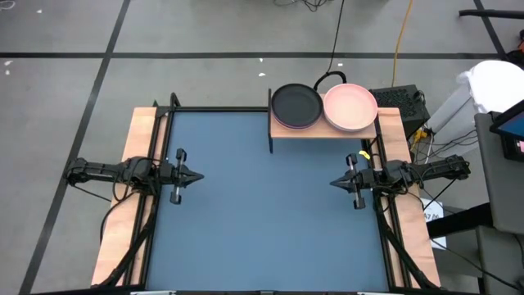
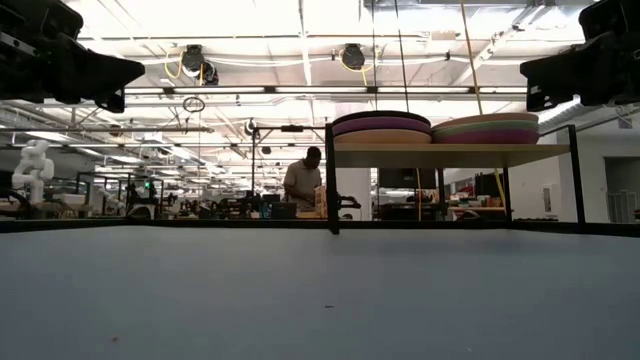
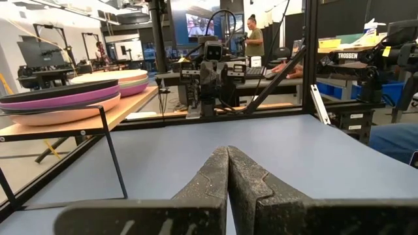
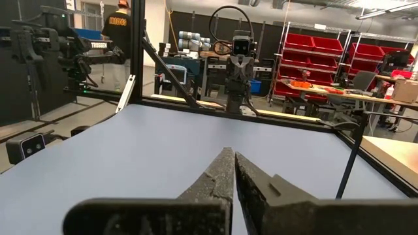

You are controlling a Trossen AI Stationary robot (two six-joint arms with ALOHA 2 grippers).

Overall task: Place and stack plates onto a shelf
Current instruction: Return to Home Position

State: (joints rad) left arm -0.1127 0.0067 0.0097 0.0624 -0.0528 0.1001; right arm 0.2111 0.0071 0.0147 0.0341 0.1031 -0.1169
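Observation:
The shelf point(image 1: 323, 129), a small light-wood board on thin black legs, stands at the table's far edge, right of the middle. Two stacks of plates rest on it. The left stack point(image 1: 296, 106) has a dark grey plate on top; in the low view the left stack point(image 2: 381, 128) shows purple and pinkish plates beneath. The right stack point(image 1: 350, 107) is topped by a pink plate. My left gripper point(image 1: 196, 175) hovers shut near the table's left edge. My right gripper point(image 1: 334, 182) hovers shut near the right edge. Both point inward, far from the plates.
The blue table top point(image 1: 262, 221) stretches between the two arms. Long wooden strips point(image 1: 135, 164) edge it on both sides. Cables and equipment point(image 1: 401, 102) sit behind the shelf. A person point(image 2: 302, 180) stands in the room far beyond the table.

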